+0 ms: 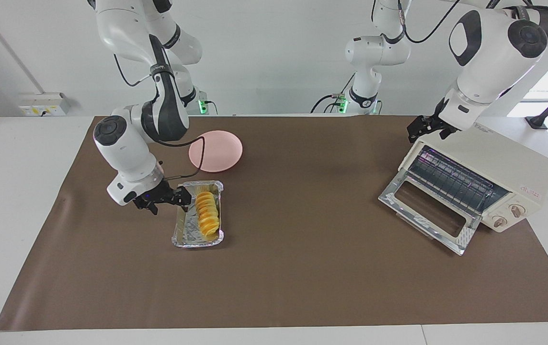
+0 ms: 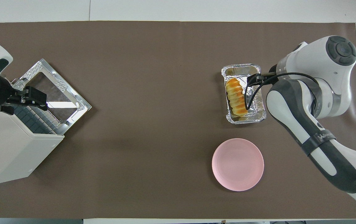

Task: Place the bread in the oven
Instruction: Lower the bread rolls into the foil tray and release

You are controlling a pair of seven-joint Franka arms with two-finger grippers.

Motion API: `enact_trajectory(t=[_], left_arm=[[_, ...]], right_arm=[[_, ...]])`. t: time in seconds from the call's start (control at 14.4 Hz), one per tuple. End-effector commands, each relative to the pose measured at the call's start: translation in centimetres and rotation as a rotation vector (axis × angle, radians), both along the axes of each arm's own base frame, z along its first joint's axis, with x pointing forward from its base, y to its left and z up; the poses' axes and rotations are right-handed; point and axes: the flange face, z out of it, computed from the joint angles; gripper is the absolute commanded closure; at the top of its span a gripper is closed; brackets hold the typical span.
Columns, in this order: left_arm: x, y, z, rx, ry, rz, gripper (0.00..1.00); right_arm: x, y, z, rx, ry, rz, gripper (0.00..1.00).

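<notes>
The bread (image 1: 207, 215) is a ridged golden loaf lying in a crinkled foil tray (image 1: 183, 230) toward the right arm's end of the table; it also shows in the overhead view (image 2: 236, 99). My right gripper (image 1: 188, 197) is low at the tray's rim (image 2: 257, 115), beside the bread; in the overhead view the right gripper (image 2: 249, 83) is over the tray. The cream oven (image 1: 499, 160) stands toward the left arm's end with its glass door (image 1: 425, 211) dropped open and its wire rack (image 1: 451, 179) showing. My left gripper (image 1: 416, 130) hovers at the oven's top front corner (image 2: 39, 99).
A round pink plate (image 1: 215, 151) lies nearer to the robots than the foil tray, and shows in the overhead view too (image 2: 237, 164). The brown mat (image 1: 302, 268) covers the table. The oven's open door (image 2: 56, 93) juts out above the mat.
</notes>
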Motion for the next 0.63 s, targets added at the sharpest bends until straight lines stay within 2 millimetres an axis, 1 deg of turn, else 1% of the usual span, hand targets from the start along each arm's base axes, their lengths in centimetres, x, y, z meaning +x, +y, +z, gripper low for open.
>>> enact_trajectory(t=[0.0,0.07,0.14,0.28,0.35,0.42,0.49,0.56], left_arm=[[-0.7,0.3,0.2,0.015,-0.017,-0.002,0.00],[-0.7,0.3,0.2,0.017,-0.017,-0.002,0.00],[-0.7,0.3,0.2,0.017,-0.017,-0.002,0.00],[-0.7,0.3,0.2,0.017,-0.017,-0.002,0.00],[-0.7,0.3,0.2,0.015,-0.017,-0.002,0.00],[-0.7,0.3,0.2,0.017,-0.017,-0.002,0.00],[-0.7,0.3,0.2,0.017,-0.017,-0.002,0.00],[-0.7,0.3,0.3,0.016,-0.019,-0.002,0.00]], right_arm=[[-1.3,-0.2,-2.7,-0.007,0.003,0.009,0.00],[-1.6,-0.4,-3.7,-0.006,0.005,0.006,0.01],[-2.1,-0.6,-4.7,-0.004,0.015,0.002,0.05],[-2.6,-0.7,-5.4,-0.003,0.033,0.002,0.28],[-2.6,-0.7,-5.6,-0.002,0.035,0.001,0.41],[-2.7,-0.7,-5.9,-0.002,0.039,0.001,0.57],[-2.8,-0.6,-6.0,-0.001,0.043,-0.001,0.90],[-2.7,-0.5,-5.9,0.017,0.042,-0.017,1.00]])
